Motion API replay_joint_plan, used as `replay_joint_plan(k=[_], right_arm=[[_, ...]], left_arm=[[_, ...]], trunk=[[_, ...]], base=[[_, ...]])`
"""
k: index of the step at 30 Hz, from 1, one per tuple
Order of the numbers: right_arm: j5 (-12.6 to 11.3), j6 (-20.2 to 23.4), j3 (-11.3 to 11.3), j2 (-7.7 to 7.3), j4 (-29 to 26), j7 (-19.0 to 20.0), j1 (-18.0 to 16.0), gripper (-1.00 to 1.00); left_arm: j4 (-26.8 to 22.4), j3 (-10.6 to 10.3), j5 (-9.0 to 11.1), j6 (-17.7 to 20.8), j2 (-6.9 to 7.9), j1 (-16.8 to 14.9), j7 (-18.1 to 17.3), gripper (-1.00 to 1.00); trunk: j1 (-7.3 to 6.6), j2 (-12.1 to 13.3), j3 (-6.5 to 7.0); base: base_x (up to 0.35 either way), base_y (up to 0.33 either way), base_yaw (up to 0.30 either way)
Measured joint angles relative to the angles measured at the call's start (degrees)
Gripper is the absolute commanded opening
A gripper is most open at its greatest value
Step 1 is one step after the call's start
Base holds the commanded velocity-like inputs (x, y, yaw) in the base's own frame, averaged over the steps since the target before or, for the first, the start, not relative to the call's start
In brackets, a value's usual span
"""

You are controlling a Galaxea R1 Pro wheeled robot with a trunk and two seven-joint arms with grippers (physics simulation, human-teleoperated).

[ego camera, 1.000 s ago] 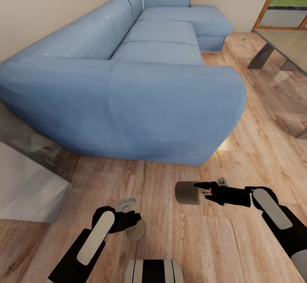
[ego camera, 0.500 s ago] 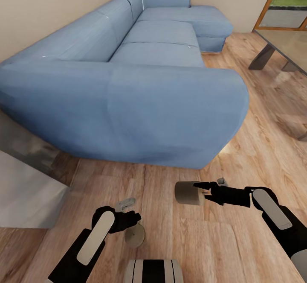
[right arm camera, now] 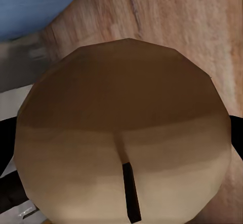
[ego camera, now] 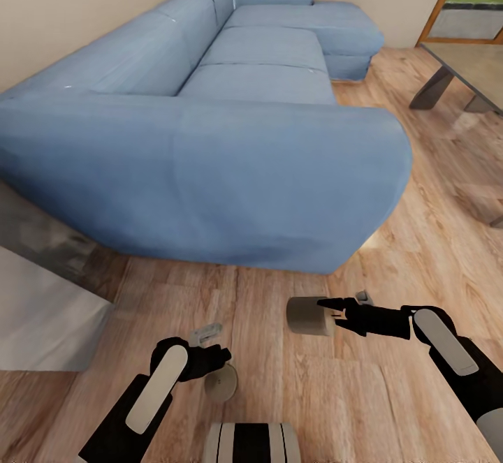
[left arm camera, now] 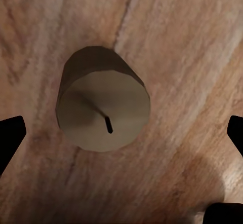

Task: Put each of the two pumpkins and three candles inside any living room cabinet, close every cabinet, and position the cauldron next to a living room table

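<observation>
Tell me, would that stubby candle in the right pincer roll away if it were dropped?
Probably. The candle is a short cylinder held sideways in the right pincer, so on the smooth wood floor it would likely roll. It looks rigid, unlikely to bend.

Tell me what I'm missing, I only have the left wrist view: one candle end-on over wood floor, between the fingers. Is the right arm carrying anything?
Observer: Yes. The right fingers grip a second candle, held sideways above the floor.
Operator: What's in front of the robot?
Observer: A blue sofa, with its rounded arm end facing the robot, just beyond both arms.
Operator: Anything to the sides?
Observer: A grey block sits on the floor at the left, and a glass-topped table stands further off at the right.
</observation>
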Motion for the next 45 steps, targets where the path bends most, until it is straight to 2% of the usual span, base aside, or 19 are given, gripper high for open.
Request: replay_joint_plan(k=[6,10,15,21,26,29,32,35,45], right_arm=[[0.03,-0.02,0.00,0.03,0.00,0.00,0.00,-1.00],[0.02,-0.04,0.00,0.05,0.00,0.00,0.00,-1.00],[0.09,-0.07,0.00,0.00,0.00,0.00,0.00,-1.00],[0.09,-0.09,-0.06,-0.01,0.00,0.00,0.00,-1.00],[0.11,-0.09,-0.08,-0.01,0.00,0.00,-0.01,-1.00],[0.11,-0.09,-0.08,-0.01,0.00,0.00,0.00,-1.00],[0.11,-0.09,-0.08,-0.01,0.00,0.00,-0.01,-1.00],[0.11,-0.09,-0.09,-0.01,0.00,0.02,-0.02,-1.00],[0.02,-0.08,-0.09,-0.08,0.00,0.07,0.00,-1.00]], left_arm=[[0.05,-0.03,-0.18,-0.54,0.04,0.00,-0.05,1.00],[0.07,-0.20,-0.26,-2.61,0.07,0.00,-0.06,1.00],[0.08,-0.21,-3.44,-3.65,0.00,0.00,-0.13,1.00],[0.08,-0.36,-3.99,-4.99,0.00,0.00,-0.22,1.00],[0.08,-3.10,-4.11,-5.70,-0.01,0.00,-0.24,1.00],[0.10,-4.46,-3.98,-7.44,-0.01,0.00,-0.25,1.00],[1.91,-6.15,-4.10,-8.67,-0.13,0.00,-0.23,1.00],[3.17,-6.61,-4.21,-9.43,-0.77,0.00,-0.27,1.00],[3.89,-6.67,-4.41,-11.61,-0.97,0.00,-0.25,1.00]], trunk=[[0.15,-0.08,-1.33],[0.26,-0.13,-2.22],[0.39,-0.20,-3.33],[0.54,-0.28,-4.66],[0.67,-0.35,-5.76],[0.75,-0.39,-6.43],[0.82,-0.43,-7.09],[0.90,-0.47,-7.76],[0.90,-0.47,-7.77]], base=[[0.000,0.000,0.000],[0.000,0.000,0.000],[0.000,0.000,0.000],[0.000,0.000,0.000],[0.000,0.000,0.000],[0.000,0.000,0.000],[0.000,0.000,0.000],[0.000,0.000,0.000],[0.000,0.000,0.000]])
